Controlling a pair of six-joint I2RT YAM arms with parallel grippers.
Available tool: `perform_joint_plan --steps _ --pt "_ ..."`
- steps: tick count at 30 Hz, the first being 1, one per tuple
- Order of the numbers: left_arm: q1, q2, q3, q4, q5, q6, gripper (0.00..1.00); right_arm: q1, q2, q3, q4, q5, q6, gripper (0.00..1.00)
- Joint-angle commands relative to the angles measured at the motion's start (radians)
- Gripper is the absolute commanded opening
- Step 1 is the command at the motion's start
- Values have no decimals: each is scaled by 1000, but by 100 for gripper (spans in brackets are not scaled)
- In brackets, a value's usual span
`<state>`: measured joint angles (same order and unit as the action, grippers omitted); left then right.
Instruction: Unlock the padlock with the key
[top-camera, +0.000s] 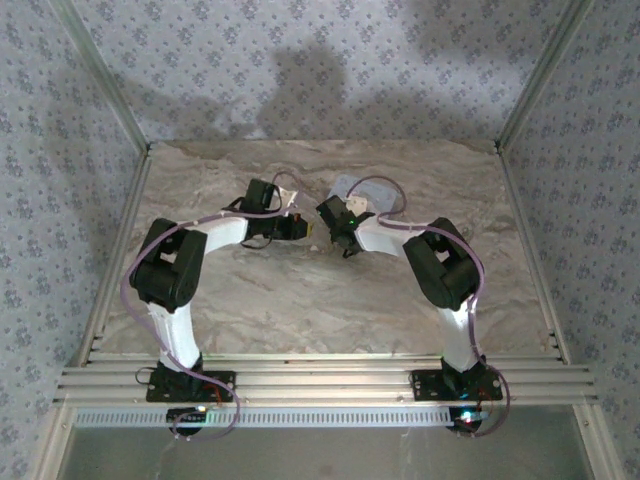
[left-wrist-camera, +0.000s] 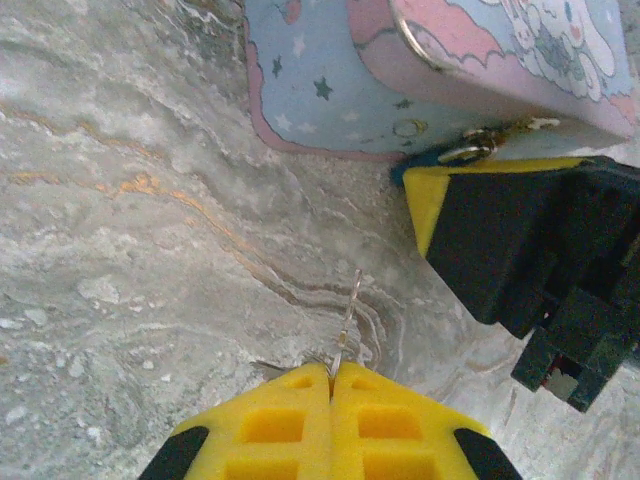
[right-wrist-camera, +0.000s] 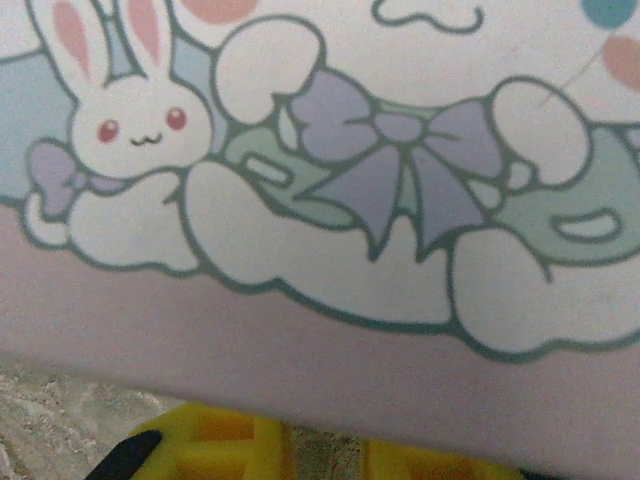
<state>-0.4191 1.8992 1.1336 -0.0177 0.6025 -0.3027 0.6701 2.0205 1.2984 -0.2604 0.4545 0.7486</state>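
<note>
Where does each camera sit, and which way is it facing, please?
Top external: above and behind, looking down at the table; left arm and right arm show.
Left wrist: low, facing the tin; the left gripper pinches the key.
Right wrist: very close to the tin's lid; its yellow fingers show.
Shared: all three show the tin.

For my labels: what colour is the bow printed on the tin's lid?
The bow is pale lilac, dark-outlined; clearest in the right wrist view.
</note>
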Motion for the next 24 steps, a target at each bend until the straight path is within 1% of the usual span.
perform_joint_plan --steps 1,3,5,6,12,14,16,18,19,21,23,24 --pt "-2 -60 -19 11 51 34 0 9 -72 -17 -22 -30 -65 0" --pt "-13 -88 -49 -3 49 65 0 14 -106 -35 -31 -82 -106 0" --pt "-25 -116 -88 -7 35 84 0 20 -138 -52 -45 -123 -113 0" --pt "-29 -132 -110 -4 34 88 0 22 -156 -61 -56 -145 -153 0" --pt "-37 -229 -257 52 62 90 0 15 -250 -97 -116 -258 -153 0" --pt "-39 -261 -293 61 67 94 0 15 -289 -149 -126 -273 -148 0" --pt "-42 -290 -322 69 60 97 0 15 -328 -183 -146 -262 -136 0" --pt "-42 -308 -330 67 10 77 0 6 -365 -214 -173 -243 -129 0" --pt "-40 -310 -321 56 -15 68 0 -4 -379 -220 -183 -232 -117 3" --pt "-28 -292 -271 22 -54 45 0 -48 -413 -228 -197 -235 -73 20" --pt "-13 -256 -202 -4 -68 22 0 -100 -449 -237 -186 -260 -52 37" --pt "-5 -231 -159 -20 -79 11 0 -126 -466 -237 -180 -274 -48 43"
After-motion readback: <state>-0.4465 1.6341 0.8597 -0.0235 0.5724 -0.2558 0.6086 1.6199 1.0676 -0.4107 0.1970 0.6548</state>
